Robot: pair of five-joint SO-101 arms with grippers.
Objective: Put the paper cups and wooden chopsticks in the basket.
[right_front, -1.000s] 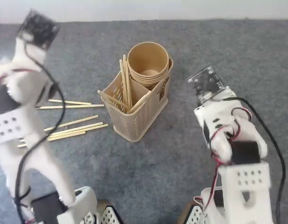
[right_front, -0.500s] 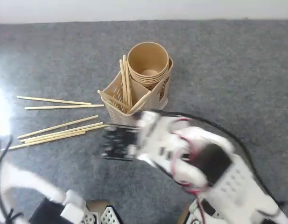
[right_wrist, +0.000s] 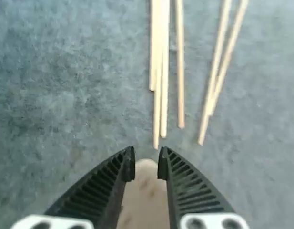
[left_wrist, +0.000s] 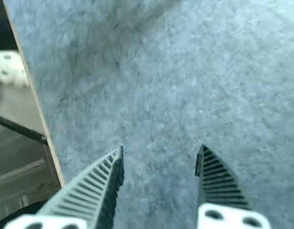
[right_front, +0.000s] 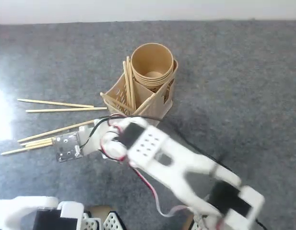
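Basket [right_front: 162,103] upright on grey surface [right_front: 243,72], paper cups [right_front: 152,62] stacked inside; loose wooden chopsticks [right_front: 56,104] lying beside it. Left pincer [left_wrist: 158,160] spread wide above bare surface. Right pincer [right_wrist: 146,160] nearly pressed together, just short of chopstick ends.

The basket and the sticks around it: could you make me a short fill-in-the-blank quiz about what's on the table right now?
1. The paper cups sit stacked inside the ____.
2. The right gripper points at loose wooden ____ lying on the carpet.
3. The left gripper hangs over bare carpet with its jaws ____.
Missing words: basket; chopsticks; open.
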